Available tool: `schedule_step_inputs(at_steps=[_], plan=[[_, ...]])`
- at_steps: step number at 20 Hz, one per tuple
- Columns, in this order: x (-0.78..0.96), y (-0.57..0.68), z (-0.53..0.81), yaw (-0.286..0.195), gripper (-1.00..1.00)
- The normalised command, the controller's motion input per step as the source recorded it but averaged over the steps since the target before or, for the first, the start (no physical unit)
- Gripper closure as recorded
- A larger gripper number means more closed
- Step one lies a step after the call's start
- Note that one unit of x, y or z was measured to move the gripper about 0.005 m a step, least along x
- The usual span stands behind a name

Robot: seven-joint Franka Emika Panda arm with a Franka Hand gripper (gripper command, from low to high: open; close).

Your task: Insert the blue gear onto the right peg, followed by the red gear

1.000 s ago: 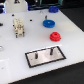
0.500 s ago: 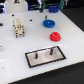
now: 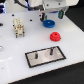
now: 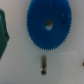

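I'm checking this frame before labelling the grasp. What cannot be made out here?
- Gripper: in the exterior view blur hides whether it is open or shut; the wrist view shows part of a finger at its left edge.
- Blue gear: the wrist view's edge cuts off its rim.
- Red gear: teeth too blurred to see in the exterior view.
- Right peg: too small to show detail.

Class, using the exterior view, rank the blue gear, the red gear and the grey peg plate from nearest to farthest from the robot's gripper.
1. Blue gear: directly under the gripper.
2. Red gear: nearer the camera, slightly toward the exterior view's right.
3. Grey peg plate: farthest, near the table's front edge.
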Motion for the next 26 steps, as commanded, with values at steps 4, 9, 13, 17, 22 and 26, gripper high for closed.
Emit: schedule_step_inputs(at_steps=[4,9,13,17,22,26], plan=[[-0.26,0.14,-0.51,0.000,-1.00],[-0.33,0.01,-0.43,0.000,1.00],[-0.13,0.00,-0.10,0.000,1.00],[-0.15,0.00,-0.08,0.000,1.00],[-0.11,0.00,-0.11,0.000,1.00],[0.00,-0.01,-0.01,0.000,1.00]])
